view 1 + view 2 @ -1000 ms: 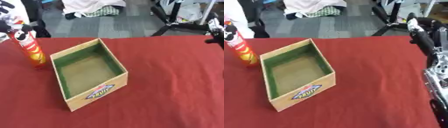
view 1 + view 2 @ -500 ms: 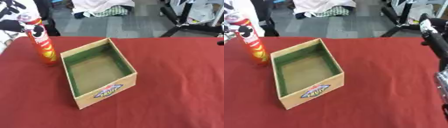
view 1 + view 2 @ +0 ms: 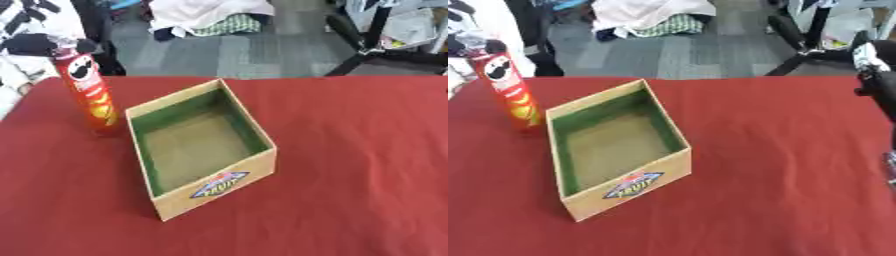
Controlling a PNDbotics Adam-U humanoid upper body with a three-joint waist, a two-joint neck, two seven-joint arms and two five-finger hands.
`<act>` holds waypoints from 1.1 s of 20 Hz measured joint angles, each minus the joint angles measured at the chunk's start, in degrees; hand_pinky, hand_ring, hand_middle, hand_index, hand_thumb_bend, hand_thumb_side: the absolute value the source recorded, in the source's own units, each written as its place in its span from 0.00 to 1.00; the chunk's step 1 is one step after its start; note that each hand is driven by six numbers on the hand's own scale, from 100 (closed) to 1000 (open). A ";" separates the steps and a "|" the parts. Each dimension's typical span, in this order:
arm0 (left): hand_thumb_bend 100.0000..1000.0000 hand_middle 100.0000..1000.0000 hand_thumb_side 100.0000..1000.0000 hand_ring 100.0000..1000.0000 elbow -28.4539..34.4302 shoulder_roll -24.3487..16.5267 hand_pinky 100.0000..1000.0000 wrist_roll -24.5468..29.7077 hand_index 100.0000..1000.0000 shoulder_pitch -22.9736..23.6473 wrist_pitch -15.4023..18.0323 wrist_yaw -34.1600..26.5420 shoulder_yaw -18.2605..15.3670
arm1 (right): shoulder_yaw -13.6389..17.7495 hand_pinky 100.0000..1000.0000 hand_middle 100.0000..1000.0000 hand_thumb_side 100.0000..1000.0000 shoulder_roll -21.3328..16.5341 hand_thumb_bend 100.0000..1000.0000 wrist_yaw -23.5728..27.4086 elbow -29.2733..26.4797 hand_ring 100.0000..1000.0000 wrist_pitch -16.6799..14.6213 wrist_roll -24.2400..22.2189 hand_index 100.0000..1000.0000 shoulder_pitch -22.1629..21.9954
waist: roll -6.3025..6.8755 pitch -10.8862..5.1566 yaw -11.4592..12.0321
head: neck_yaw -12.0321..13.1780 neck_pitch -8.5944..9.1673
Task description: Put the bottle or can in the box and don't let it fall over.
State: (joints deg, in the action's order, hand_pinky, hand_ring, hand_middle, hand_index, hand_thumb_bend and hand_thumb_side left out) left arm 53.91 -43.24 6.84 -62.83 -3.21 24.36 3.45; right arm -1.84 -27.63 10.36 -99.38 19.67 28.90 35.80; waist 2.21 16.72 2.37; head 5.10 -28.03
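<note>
Wood makes up the one box [image 3: 203,150], open-topped, green-lined inside, with a blue and yellow label on its near wall, sitting on the red table [image 3: 350,165]. One can [image 3: 87,92], a tall red crisp tube, stands upright on the cloth just left of the box, outside it. The left hand [image 3: 39,44] closes its dark fingers round the can's top. The right hand [image 3: 872,67] shows well right of the box at the table's edge; whether its fingers are spread or curled cannot be told.
</note>
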 measured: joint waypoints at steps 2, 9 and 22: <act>1.00 0.83 0.54 0.83 -0.47 0.00 0.94 -0.71 0.79 -0.46 0.11 0.21 -0.13 | -0.04 0.49 0.74 0.47 -0.01 0.20 0.00 0.00 0.70 -0.03 -0.07 0.70 0.32 | 0.16 0.18 -0.29 | 0.19 0.07; 1.00 0.83 0.55 0.83 -1.71 0.00 0.97 -1.02 0.79 -1.16 0.14 0.89 -0.52 | -0.32 0.49 0.74 0.47 -0.02 0.21 0.00 0.00 0.70 0.05 -0.21 0.70 0.97 | 0.45 0.68 -1.52 | 0.87 0.56; 1.00 0.83 0.53 0.84 -4.13 0.05 0.97 -0.08 0.78 -1.37 0.10 3.40 -1.68 | -0.35 0.49 0.74 0.46 -0.37 0.21 0.00 0.01 0.70 0.13 -0.35 0.70 1.81 | 0.85 1.89 -3.10 | 1.89 1.56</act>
State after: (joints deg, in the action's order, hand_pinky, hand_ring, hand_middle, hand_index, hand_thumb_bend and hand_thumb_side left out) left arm 49.78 -43.19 6.76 -64.19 -3.11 27.76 1.77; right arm -2.19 -28.01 10.36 -99.37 19.80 28.55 37.61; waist 3.06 18.61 -0.73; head 6.99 -26.47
